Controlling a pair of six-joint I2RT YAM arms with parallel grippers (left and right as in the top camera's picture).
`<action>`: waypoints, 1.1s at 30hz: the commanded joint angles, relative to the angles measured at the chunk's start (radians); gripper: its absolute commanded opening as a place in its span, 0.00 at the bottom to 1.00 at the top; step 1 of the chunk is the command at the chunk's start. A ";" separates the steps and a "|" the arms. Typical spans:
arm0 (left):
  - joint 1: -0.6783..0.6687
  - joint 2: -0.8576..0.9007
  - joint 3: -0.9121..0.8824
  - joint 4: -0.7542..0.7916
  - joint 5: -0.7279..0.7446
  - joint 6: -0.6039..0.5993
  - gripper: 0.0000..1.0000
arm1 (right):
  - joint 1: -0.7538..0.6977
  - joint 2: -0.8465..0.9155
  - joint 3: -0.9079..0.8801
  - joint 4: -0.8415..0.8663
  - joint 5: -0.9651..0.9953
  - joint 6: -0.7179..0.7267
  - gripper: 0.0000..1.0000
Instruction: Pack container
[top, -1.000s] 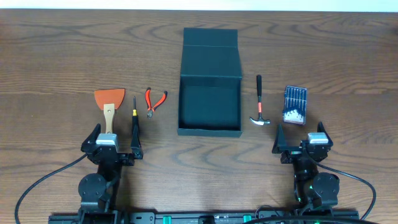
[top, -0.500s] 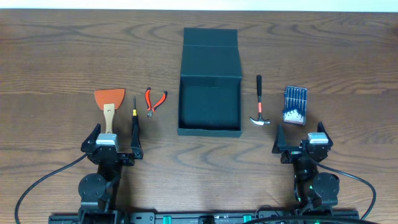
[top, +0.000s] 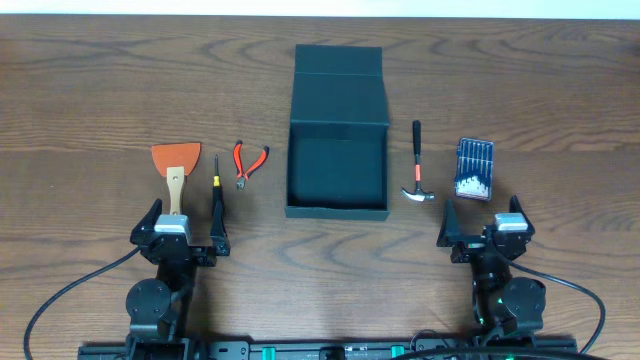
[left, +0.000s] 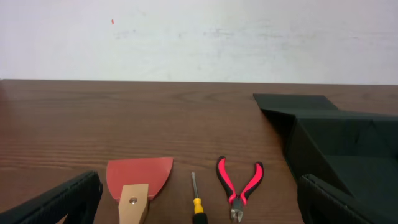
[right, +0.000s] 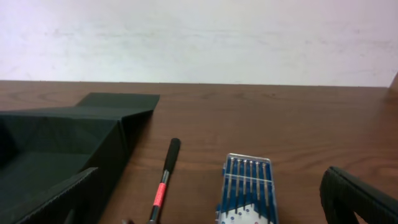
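Two grippers stand spread wide and hold nothing at the near side of a wooden table (top: 100, 90). The left gripper (top: 184, 228) sits just in front of an orange scraper (top: 175, 158), a yellow-and-black-handled screwdriver (top: 216, 185) and red pliers (top: 248, 160), while the right gripper (top: 485, 222) sits in front of a hammer (top: 417, 170) and a blue case of bits (top: 474, 168). Between the two groups of tools, at mid-table, the dark teal container (top: 337, 170) lies open, its hinged lid (top: 338, 85) folded back flat on the far side.
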 joint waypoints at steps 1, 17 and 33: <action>-0.004 -0.005 -0.009 -0.044 0.019 0.017 0.99 | -0.006 -0.003 0.014 -0.027 -0.007 0.076 0.99; -0.004 -0.005 -0.009 -0.044 0.019 0.017 0.98 | -0.007 0.700 0.758 -0.380 0.137 -0.045 0.99; -0.004 -0.005 -0.009 -0.044 0.019 0.017 0.99 | -0.007 1.450 1.619 -1.093 0.119 -0.045 0.99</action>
